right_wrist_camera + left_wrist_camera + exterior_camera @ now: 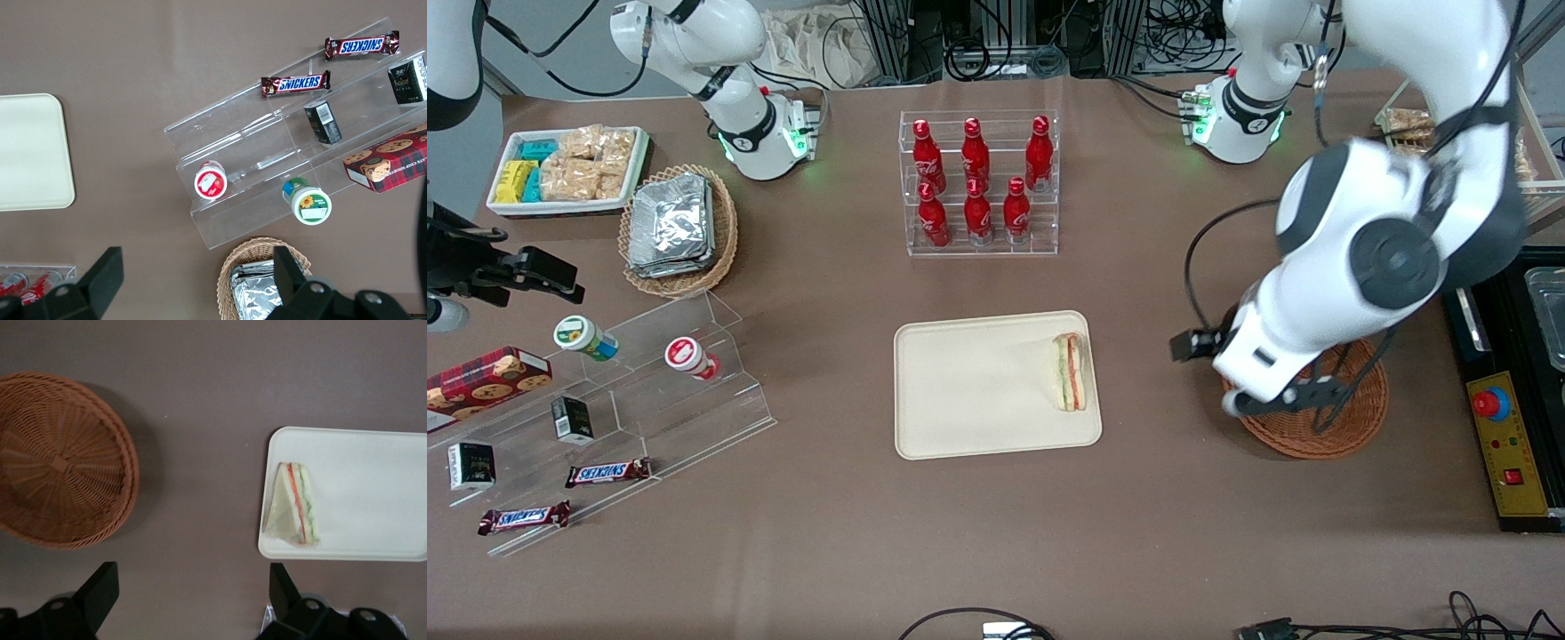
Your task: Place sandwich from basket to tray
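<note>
Basket (1352, 427) half hidden under working arm; hand (193, 590) hidden there, spread fingertips (101, 585) edge-cropped at wrist.

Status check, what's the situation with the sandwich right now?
Pincer open, empty, above table between basket and tray. Sandwich on tray. Basket empty. Nothing in the way.

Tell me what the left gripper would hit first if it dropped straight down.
Probably bare brown tabletop: the open left gripper points between the empty reddish-brown wicker basket and the cream rectangular tray, though height is unclear.

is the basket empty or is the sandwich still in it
Empty: the basket shows bare wicker, the sandwich lies on the tray, and the open end effector holds nothing.
</note>
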